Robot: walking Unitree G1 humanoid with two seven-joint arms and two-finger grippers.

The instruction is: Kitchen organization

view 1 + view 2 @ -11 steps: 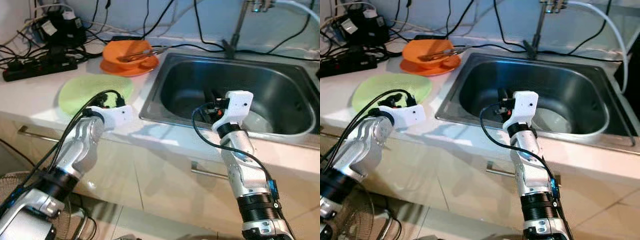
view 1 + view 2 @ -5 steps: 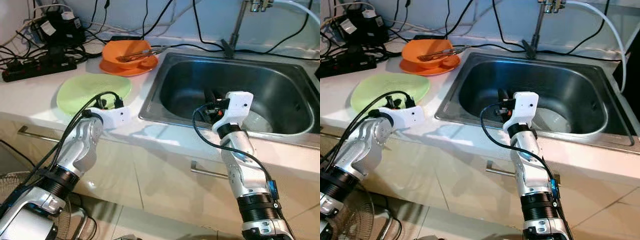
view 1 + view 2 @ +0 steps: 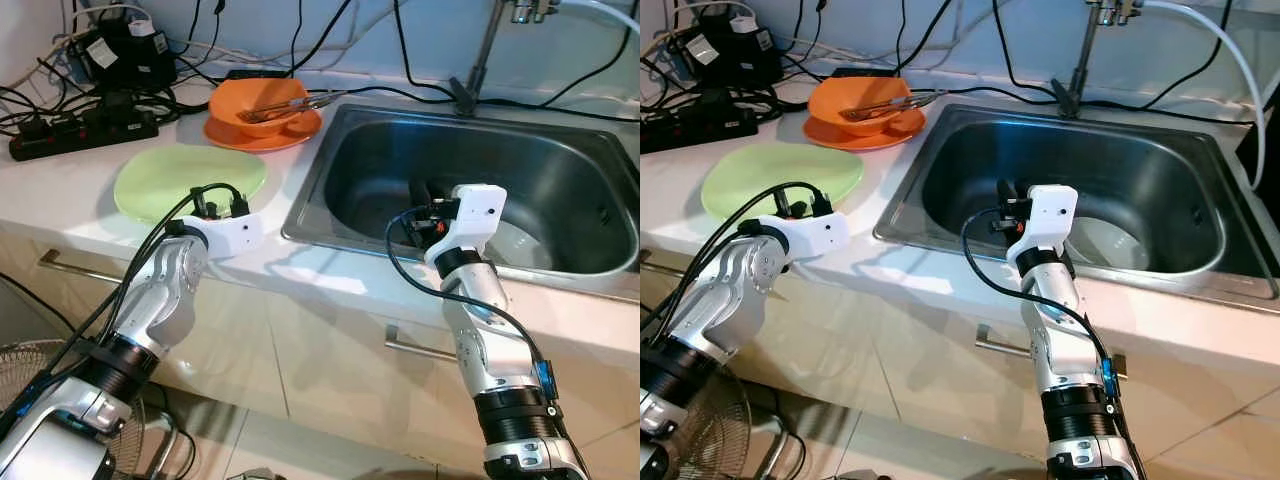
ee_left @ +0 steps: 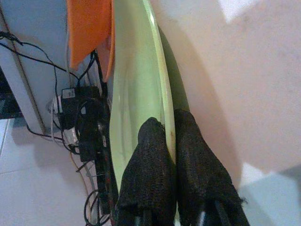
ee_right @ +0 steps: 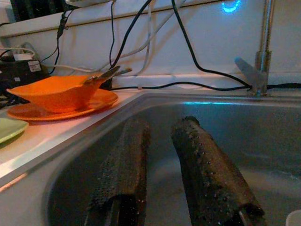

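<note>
Sink (image 3: pixel 560 262) on right, right gripper (image 5: pixel 169 174) hovering inside, fingers parted, holding nothing. Green plate (image 3: pixel 185 180) flat on counter (image 3: pixel 60 205) beside it: looks stiff, light, slippery (take by near rim). Left gripper (image 4: pixel 174 155) pinching that rim, fingers nearly closed.

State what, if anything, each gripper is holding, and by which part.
The left gripper pinches the green plate by its near rim, one finger on each side. The right gripper hangs open inside the sink, holding nothing.
</note>
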